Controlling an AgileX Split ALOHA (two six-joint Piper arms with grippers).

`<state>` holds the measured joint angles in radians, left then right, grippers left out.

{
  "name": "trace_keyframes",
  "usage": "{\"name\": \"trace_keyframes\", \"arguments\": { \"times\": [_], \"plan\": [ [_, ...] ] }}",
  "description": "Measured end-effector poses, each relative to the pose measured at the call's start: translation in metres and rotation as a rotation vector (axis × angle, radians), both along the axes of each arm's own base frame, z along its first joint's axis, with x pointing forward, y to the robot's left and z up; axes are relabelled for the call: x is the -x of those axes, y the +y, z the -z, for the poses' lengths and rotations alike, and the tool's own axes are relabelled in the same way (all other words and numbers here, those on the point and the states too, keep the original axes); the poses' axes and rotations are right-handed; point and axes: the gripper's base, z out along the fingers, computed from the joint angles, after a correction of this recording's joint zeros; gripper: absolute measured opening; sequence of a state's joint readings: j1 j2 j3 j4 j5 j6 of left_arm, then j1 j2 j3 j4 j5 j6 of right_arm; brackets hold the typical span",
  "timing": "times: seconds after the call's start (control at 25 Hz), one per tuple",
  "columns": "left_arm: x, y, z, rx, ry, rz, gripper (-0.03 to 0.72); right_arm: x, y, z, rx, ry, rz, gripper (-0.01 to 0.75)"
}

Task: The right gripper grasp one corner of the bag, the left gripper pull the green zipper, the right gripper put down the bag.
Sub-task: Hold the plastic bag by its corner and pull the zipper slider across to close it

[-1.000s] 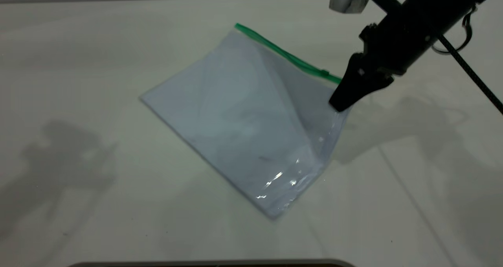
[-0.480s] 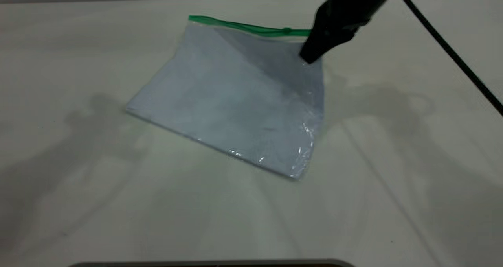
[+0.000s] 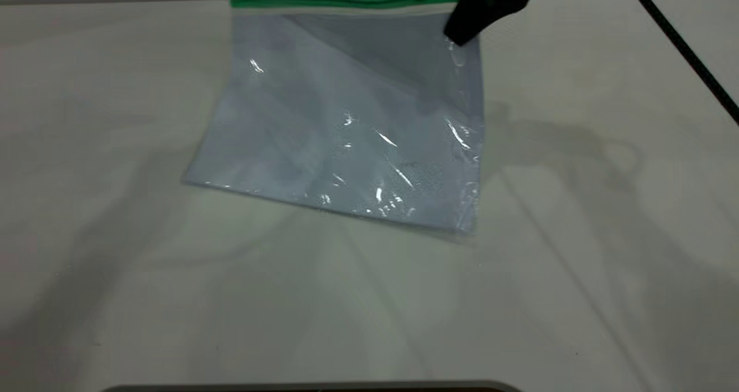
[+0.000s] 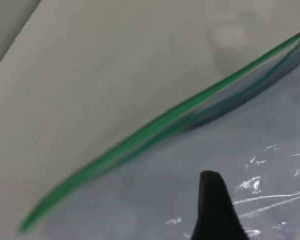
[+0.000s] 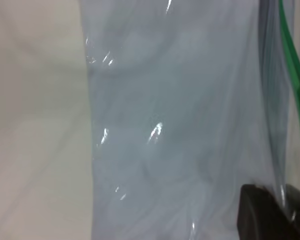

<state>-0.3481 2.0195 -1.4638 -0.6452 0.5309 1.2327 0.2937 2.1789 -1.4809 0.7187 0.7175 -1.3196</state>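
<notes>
Bag's (image 3: 346, 120) lower edge rests on the table (image 3: 369, 299); the rest slopes up and away. Green zipper (image 3: 340, 1) runs level along the raised far edge. Right gripper (image 3: 459, 34) pinches the far right corner. Left gripper (image 4: 215, 210): one finger visible over the bag, opening unclear.

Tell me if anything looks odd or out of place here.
Nothing is damaged or spilled. The bag hangs tilted, its green zipper edge lifted by the right gripper at one corner, with the opposite edge on the table.
</notes>
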Motion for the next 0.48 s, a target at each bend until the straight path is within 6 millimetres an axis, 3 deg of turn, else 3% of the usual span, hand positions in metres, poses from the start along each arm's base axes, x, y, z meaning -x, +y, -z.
{"name": "trace_keyframes", "arguments": {
  "times": [0.2, 0.48],
  "plan": [
    [-0.019, -0.033, 0.020, 0.020, 0.082, 0.232, 0.515, 0.007, 0.006, 0.000, -0.006, 0.041, -0.047, 0.033],
    [-0.029, -0.049, 0.030, 0.103, 0.136, 0.398, 0.515, 0.011, 0.008, 0.000, -0.010, 0.066, -0.077, 0.033]
  ]
}}
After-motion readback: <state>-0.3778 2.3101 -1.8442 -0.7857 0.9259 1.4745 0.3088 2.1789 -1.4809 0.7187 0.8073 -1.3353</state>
